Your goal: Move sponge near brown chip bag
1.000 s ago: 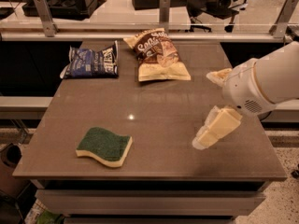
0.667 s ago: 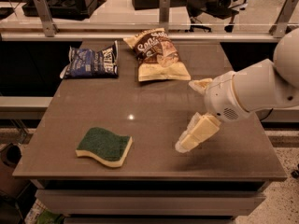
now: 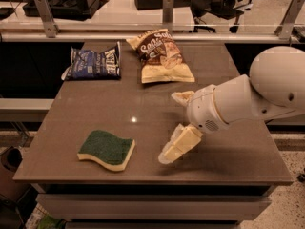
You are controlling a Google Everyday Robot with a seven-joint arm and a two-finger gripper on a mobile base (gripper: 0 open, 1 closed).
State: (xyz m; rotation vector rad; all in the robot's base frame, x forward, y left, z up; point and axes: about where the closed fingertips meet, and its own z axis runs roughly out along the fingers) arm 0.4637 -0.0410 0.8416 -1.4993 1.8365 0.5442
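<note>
Because the sponge (image 3: pixel 106 149) lies flat by the near edge of the table (image 3: pixel 238 151), off to the left of the gripper (image 3: pixel 167 128) in the camera view, your coming move turns on closing that sideways gap. You can see the gripper hanging low over the front middle of the table, its two fingers spread apart with nothing between them; one finger points toward the far side, the other toward the near edge. The sponge is near it but not touching, green side up, its long axis running roughly across the table and dipping a little toward the front at its right end. You would probably need to travel left and come down across its short width. The brown chip bag (image 3: pixel 159 56) rests at the far edge, well apart from the sponge, with the blue chip bag (image 3: pixel 93 63) beside it.
</note>
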